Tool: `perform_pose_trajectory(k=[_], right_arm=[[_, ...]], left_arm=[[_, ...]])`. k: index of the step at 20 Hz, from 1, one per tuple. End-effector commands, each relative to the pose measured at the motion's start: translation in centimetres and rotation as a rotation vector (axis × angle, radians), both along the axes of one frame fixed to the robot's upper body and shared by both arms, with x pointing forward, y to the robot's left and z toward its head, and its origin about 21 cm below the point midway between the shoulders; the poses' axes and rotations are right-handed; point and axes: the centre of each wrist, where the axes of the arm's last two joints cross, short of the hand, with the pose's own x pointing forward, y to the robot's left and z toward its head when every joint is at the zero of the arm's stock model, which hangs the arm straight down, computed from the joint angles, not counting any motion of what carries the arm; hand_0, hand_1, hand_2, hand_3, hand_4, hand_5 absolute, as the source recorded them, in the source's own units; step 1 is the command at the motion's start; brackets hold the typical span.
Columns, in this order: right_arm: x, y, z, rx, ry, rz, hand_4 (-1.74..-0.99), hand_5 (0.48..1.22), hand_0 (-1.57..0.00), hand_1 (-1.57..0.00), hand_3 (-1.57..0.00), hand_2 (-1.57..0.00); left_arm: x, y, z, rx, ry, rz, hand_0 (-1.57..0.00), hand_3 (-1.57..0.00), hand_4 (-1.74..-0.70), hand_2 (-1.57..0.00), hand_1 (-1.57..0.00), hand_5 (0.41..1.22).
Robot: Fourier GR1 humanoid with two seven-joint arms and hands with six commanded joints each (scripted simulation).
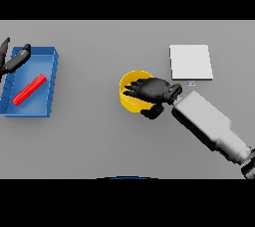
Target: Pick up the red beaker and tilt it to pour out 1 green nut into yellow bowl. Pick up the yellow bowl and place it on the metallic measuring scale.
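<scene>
The yellow bowl (130,86) stands on the grey table near the middle. My right hand (152,90) reaches over its right half, fingers straight and spread above the bowl, thumb hanging past the rim toward me. It hides only the right part of the bowl's inside, and no nut shows. The red beaker (30,89) lies on its side in the blue tray (51,79) at the left. My left hand (14,59) hovers over the tray's far left corner, fingers relaxed. The metallic scale (191,61), a pale square plate, sits to the far right of the bowl.
The blue tray's walls surround the beaker on all sides. Grey table (94,136) stretches between the tray and the bowl. My right forearm (211,126) slants in from the lower right, just in front of the scale.
</scene>
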Motion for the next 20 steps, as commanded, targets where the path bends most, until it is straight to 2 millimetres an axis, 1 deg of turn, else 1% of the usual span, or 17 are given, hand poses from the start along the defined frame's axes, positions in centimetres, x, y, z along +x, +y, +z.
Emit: perform_pose_trajectory(k=[1, 2, 3, 4, 5, 6, 7, 9, 11, 12, 13, 14, 15, 16, 20], right_arm=[[-0.2, 0.2, -0.2, 0.001, 0.011, -0.009, -1.336, 0.81, 0.0, -0.02, -0.04, -0.02], [-0.1, -0.2, -0.3, -0.009, 0.02, -0.01, -1.36, 0.842, -0.11, -0.1, -0.1, -0.09], [-0.3, -0.4, -0.3, -0.018, 0.018, -0.005, -1.387, 0.873, -0.29, -0.24, -0.17, -0.18], [-0.4, -0.1, -0.3, -0.02, 0.013, 0.006, -1.42, 0.943, -0.54, -0.47, -0.26, -0.31], [-0.3, -0.1, -0.2, -0.021, 0.013, 0.021, -1.454, 0.999, -0.75, -0.69, -0.35, -0.48], [-0.2, -0.3, -0.4, -0.006, 0.017, 0.026, -1.512, 1.043, -0.91, -0.87, -0.46, -0.69], [-0.2, -0.3, -0.4, -0.001, 0.022, 0.031, -1.552, 1.079, -1.05, -1.01, -0.57, -0.87], [-0.2, -0.6, -0.2, 0.006, 0.024, 0.036, -1.614, 1.13, -1.23, -1.21, -0.83, -1.12], [-0.3, -0.8, -0.1, 0.001, 0.012, 0.046, -1.66, 1.163, -1.36, -1.34, -1.04, -1.19], [-0.4, -0.7, -0.1, 0.0, 0.006, 0.043, -1.676, 1.174, -1.4, -1.39, -1.12, -1.22], [-0.4, -0.8, -0.1, 0.01, 0.004, 0.039, -1.689, 1.184, -1.43, -1.42, -1.18, -1.24], [-0.1, -0.9, 0.3, 0.016, -0.011, 0.037, -1.699, 1.191, -1.46, -1.45, -1.22, -1.26], [0.0, -0.6, -0.1, 0.016, -0.02, 0.019, -1.708, 1.197, -1.48, -1.48, -1.23, -1.29], [0.1, -0.5, 0.1, 0.031, -0.02, 0.019, -1.714, 1.202, -1.5, -1.5, -1.25, -1.31], [0.3, -1.6, 1.3, 0.056, -0.01, 0.001, -1.73, 1.213, -1.54, -1.54, -1.34, -1.33]], left_arm=[[-0.1, 0.0, 0.0, 0.006, -0.004, -0.001, 0.0, 0.0, -0.71, 0.0, 0.0, 0.686], [-0.1, 0.2, 0.0, 0.005, -0.003, 0.0, 0.0, 0.0, -0.71, 0.0, 0.0, 0.689], [-0.3, 0.0, -0.1, 0.001, -0.005, -0.006, 0.0, 0.0, -0.71, 0.0, 0.0, 0.691], [0.0, 0.2, 0.0, 0.002, -0.007, 0.004, 0.0, 0.0, -0.72, 0.0, 0.0, 0.692], [-0.2, 0.4, 0.2, 0.002, -0.016, 0.001, 0.0, 0.0, -0.72, 0.0, 0.0, 0.692], [-0.1, 0.5, 0.3, 0.001, -0.015, 0.002, 0.0, 0.0, -0.72, 0.0, 0.0, 0.692], [0.0, 0.6, 0.3, 0.001, -0.012, 0.003, 0.0, 0.0, -0.72, 0.0, 0.0, 0.693], [-0.2, 0.3, 0.0, -0.003, -0.02, -0.003, 0.0, 0.0, -0.72, 0.0, 0.0, 0.696], [-0.3, 0.3, 0.4, 0.001, -0.021, -0.006, 0.0, 0.0, -0.73, 0.0, 0.0, 0.698], [-0.3, 0.1, 0.6, 0.001, -0.026, -0.013, 0.0, 0.0, -0.72, 0.0, 0.0, 0.694], [-0.1, 0.3, 0.8, 0.005, -0.023, -0.015, 0.0, 0.0, -0.72, 0.0, 0.0, 0.695], [-0.2, 0.3, 0.5, 0.002, -0.008, -0.011, 0.0, 0.0, -0.72, 0.0, 0.0, 0.697], [-0.1, 0.3, 0.5, 0.005, -0.007, -0.01, 0.0, 0.0, -0.72, 0.0, 0.0, 0.696], [-0.1, 0.1, 0.5, 0.002, -0.008, -0.017, 0.0, 0.0, -0.72, 0.0, 0.0, 0.695], [-0.3, 0.2, 0.6, -0.001, -0.004, -0.017, 0.0, 0.0, -0.72, 0.0, 0.0, 0.696]])
